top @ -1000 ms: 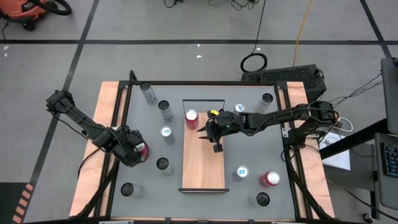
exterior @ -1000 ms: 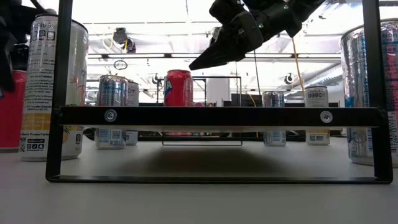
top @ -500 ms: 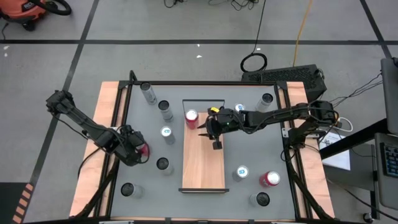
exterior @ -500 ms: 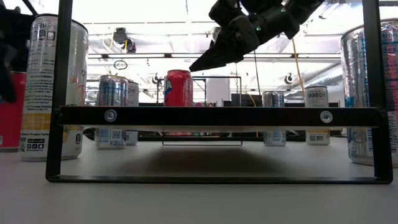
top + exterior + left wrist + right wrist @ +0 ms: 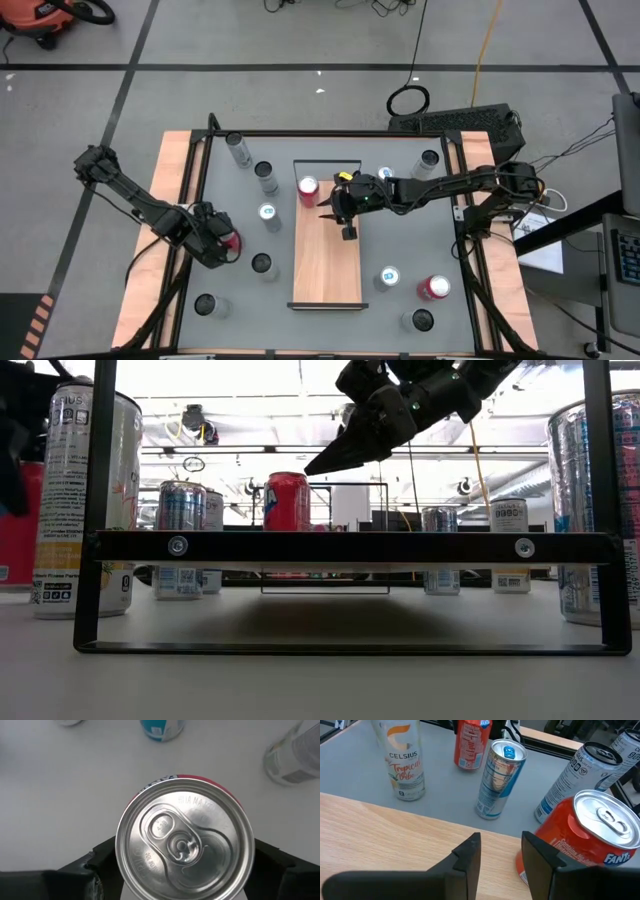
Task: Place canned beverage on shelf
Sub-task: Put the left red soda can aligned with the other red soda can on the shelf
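The left gripper [image 5: 222, 243] sits low over the grey tabletop [image 5: 420, 225] near its left side, its dark fingers [image 5: 80, 875] on either side of a red aluminium can with a silver pull-tab lid [image 5: 185, 842]. Whether the fingers press the can's wall or merely flank it cannot be told. In the low view this red can [image 5: 18, 530] stands on the table at the far left, beside a tall white can printed "CELSIUS" [image 5: 82, 500].

The right gripper [image 5: 333, 212] hangs above the long light-wood shelf board with dark edging [image 5: 326, 262], over its far part, with fingers [image 5: 465, 860] a narrow gap apart and nothing between them. Just beside them on the board stands an orange-red can reading "FANTA" [image 5: 580, 837], near the thin black wire rail [image 5: 326, 163]. The near half of the board lies bare.

Grey table surface separates the shelf's left edge from the left gripper, with two cans in that stretch: a blue-topped silver can [image 5: 267, 213] and a dark-topped can [image 5: 262, 264]. The wrist view of the right arm shows a white "CELSIUS Tropical Vibe" can [image 5: 402, 760], a silver-blue slim can [image 5: 499, 777] and a tall silver can [image 5: 575, 777] past the shelf's edge. More cans ring the shelf on the right, among them a red one [image 5: 434, 288] by the near right corner.
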### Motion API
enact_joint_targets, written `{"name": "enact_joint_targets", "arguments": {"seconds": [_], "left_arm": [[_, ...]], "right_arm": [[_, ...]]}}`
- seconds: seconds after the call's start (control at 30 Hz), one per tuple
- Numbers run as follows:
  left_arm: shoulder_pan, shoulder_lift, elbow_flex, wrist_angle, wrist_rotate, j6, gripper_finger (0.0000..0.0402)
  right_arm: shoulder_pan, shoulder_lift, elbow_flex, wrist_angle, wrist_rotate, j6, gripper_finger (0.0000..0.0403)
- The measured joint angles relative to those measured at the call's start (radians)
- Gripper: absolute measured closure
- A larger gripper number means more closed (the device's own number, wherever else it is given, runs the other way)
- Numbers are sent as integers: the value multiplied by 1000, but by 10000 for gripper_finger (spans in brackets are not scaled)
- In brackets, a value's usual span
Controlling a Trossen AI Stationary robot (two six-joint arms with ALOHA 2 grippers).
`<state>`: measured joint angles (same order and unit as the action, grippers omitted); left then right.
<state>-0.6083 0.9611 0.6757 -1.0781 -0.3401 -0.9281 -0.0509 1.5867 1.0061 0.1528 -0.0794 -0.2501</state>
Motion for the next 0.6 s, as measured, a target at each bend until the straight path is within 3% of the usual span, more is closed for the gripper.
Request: {"name": "enact_joint_targets", "arguments": {"seconds": [0.27,0.6], "left_arm": [[0,0,2,-2,-3,-33,110],[1,0,-32,26,-60,-61,60]], "right_arm": [[0,0,0,-18,0,-1,293],[0,0,0,-31,0,-24,293]]}}
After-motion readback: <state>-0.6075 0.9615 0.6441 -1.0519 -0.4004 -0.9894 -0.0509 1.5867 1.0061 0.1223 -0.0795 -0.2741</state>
